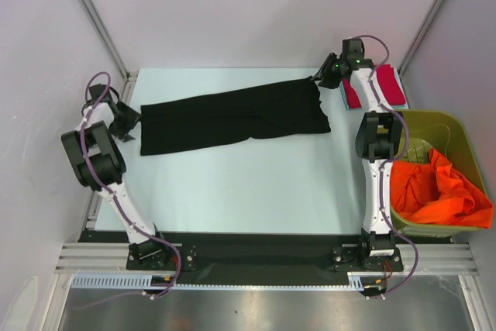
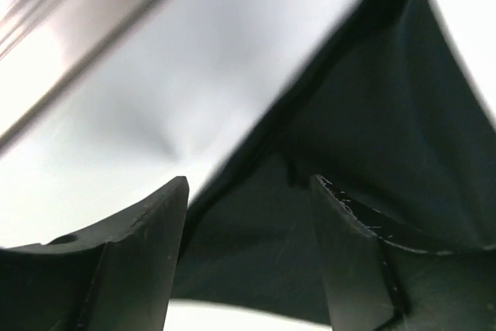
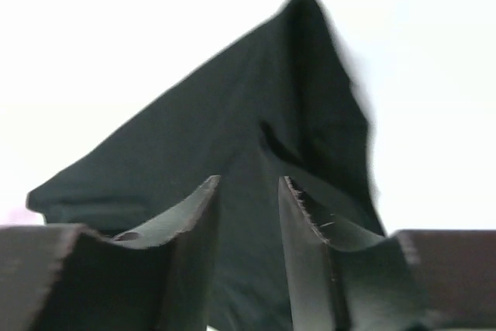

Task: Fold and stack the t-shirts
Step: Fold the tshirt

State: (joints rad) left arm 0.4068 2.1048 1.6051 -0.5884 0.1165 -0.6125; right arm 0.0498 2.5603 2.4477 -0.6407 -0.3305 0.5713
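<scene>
My left gripper (image 2: 248, 184) is spread wide at the left end of the black shirt (image 1: 232, 118). My right gripper (image 3: 248, 182) is parted more narrowly at its far right corner. Neither pinches the cloth. The shirt lies as a long band across the table (image 1: 256, 191). The red shirt (image 1: 390, 87) lies far right. The orange shirt (image 1: 434, 191) fills the bin (image 1: 449, 125).

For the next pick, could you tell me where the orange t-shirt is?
Top view, right side: the orange t-shirt sits bunched in the olive-green bin beside the right arm.
</scene>
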